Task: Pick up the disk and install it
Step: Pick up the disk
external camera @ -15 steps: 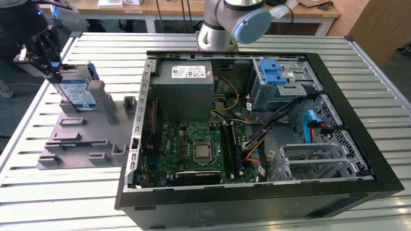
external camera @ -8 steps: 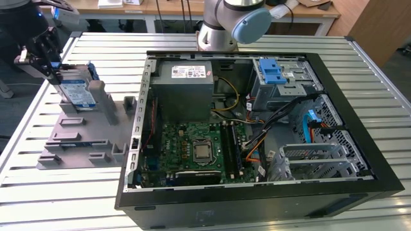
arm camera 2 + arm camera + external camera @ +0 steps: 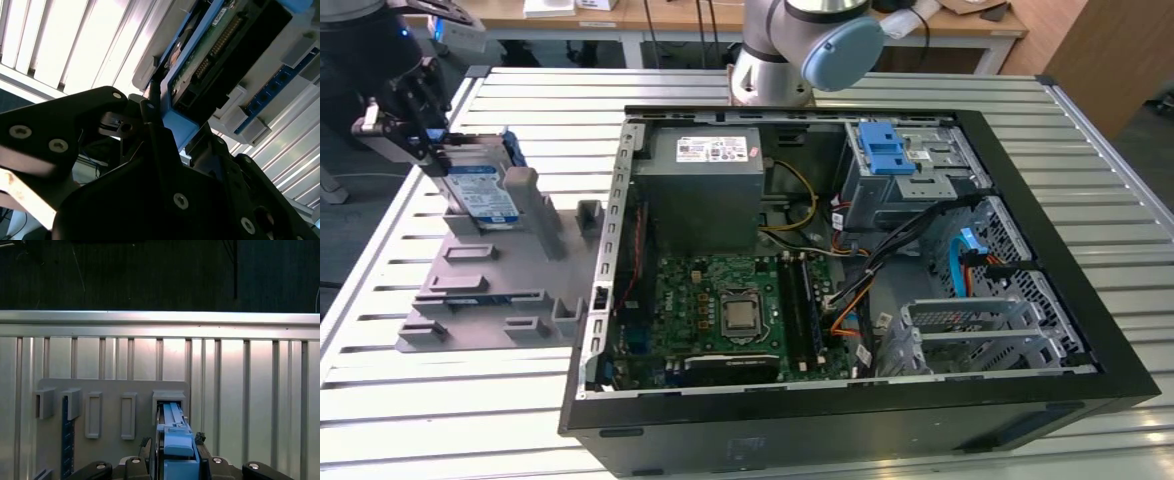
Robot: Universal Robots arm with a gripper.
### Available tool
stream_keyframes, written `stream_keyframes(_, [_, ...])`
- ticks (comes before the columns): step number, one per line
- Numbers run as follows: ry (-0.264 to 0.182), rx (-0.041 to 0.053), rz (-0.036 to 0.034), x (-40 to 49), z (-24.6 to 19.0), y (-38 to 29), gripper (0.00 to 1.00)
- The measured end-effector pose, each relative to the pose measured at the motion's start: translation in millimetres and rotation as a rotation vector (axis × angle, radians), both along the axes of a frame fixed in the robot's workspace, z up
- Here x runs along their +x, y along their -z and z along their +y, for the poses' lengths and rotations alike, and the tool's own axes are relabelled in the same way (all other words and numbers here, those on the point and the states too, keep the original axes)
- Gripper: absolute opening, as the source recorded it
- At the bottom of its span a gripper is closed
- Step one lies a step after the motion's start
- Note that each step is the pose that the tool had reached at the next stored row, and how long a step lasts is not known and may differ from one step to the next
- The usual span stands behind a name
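While the disk [image 3: 483,195] stands on edge in the grey fixture [image 3: 494,290], upper left of the exterior view, I judge the gripper [image 3: 447,158] clamped narrowly on its upper end. It is a rigid metal slab, probably dense and shock-sensitive, with smooth, slippery faces. The blue plastic carrier edges offer the safest hold. I would avoid the green circuit board [image 3: 210,50]. The fixture is matte and moulded, and the table [image 3: 400,400] is ribbed aluminium.

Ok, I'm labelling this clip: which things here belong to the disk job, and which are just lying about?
Job: disk, gripper at it, grey holder it stands in, open computer case.
Lying about: power supply, motherboard, cables.
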State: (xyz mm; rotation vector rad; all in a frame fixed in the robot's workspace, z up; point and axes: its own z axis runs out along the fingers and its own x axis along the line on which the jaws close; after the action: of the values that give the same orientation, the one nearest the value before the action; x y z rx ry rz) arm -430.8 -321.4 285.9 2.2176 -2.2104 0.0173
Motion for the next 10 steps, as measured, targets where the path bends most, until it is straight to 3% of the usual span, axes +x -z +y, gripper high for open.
stream_keyframes(10, [0.0, 0.0015, 0.0, 0.0, 0.0, 0.0, 0.43])
